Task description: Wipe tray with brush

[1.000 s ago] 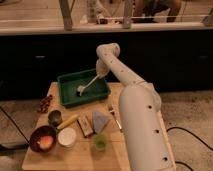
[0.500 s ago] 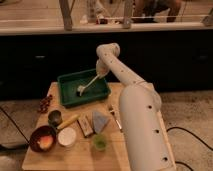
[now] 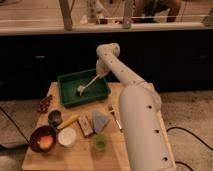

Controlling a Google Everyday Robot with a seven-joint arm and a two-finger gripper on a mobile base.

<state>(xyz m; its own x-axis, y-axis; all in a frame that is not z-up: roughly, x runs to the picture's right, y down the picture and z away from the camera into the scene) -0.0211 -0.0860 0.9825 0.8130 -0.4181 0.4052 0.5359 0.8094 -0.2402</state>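
From my station I see the gripper (image 3: 100,73) hanging over the right end of the tray (image 3: 67,98), and it appears clenched on the handle of the brush (image 3: 88,84) — the handle runs down and left from it, and the whitish head rests on the tray floor near the middle. The tray sits at the far left of the wooden table (image 3: 80,157). Nearer me I count one red bowl (image 3: 42,139), one white cup (image 3: 67,137), one green cup (image 3: 99,143), one metal cup (image 3: 55,118), one yellow-handled tool (image 3: 68,121) and one fork (image 3: 115,117) — all apart from the tray.
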